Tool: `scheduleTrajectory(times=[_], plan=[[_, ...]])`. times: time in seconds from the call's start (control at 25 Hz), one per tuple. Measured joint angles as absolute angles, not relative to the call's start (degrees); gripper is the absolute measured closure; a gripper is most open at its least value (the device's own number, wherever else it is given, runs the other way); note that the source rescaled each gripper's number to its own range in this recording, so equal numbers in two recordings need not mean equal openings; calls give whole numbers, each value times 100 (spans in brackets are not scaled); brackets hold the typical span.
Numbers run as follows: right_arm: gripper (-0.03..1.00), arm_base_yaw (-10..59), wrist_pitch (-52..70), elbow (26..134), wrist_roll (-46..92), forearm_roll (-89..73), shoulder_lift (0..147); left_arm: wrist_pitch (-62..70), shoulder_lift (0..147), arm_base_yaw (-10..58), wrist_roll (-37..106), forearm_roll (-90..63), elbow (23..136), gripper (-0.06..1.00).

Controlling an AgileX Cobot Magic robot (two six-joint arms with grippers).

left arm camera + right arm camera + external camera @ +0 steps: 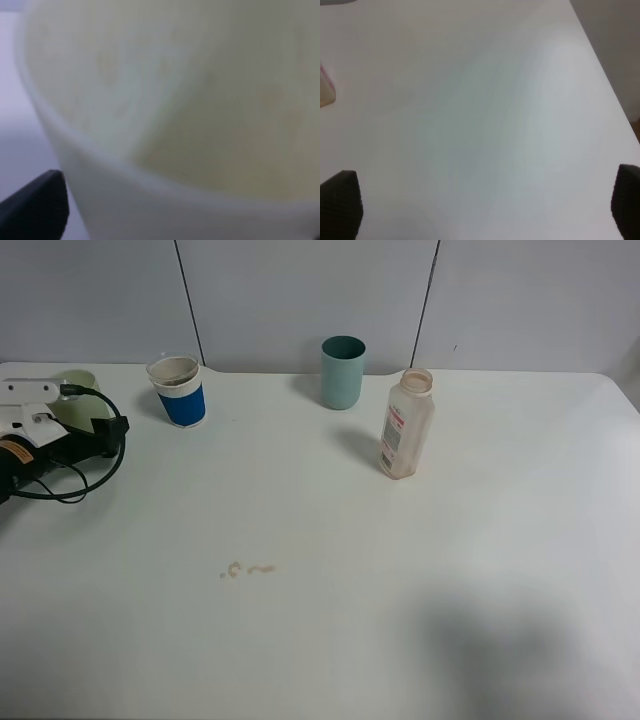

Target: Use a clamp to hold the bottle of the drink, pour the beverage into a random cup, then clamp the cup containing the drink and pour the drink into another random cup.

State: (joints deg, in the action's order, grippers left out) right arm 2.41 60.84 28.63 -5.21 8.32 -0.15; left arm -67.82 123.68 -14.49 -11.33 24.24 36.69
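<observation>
The left gripper (75, 405) sits at the far left edge of the table (330, 620) around the pale yellow-green cup (80, 382). Its wrist view shows only one dark fingertip (37, 207) beside the cup wall, so I cannot tell whether it grips or has let go. The right gripper (485, 205) hangs spread wide over bare table, holding nothing.

The bottle (405, 425) stands upright near the teal cup (342, 372), looking almost empty. The blue-and-white cup (180, 392) seems to hold something brownish, and a few brown drips (248, 569) mark the tabletop. Both pours look done to me; only the arm's retreat remains.

The bottle's red-and-white label is too small to read.
</observation>
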Motion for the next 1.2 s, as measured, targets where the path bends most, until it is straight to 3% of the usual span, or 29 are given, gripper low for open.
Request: scheduleTrajectory(times=[1.2], plan=[[-3, 241, 6084, 2863, -521, 832, -15, -5602, 10317, -1449, -1729, 3152, 3648, 9]])
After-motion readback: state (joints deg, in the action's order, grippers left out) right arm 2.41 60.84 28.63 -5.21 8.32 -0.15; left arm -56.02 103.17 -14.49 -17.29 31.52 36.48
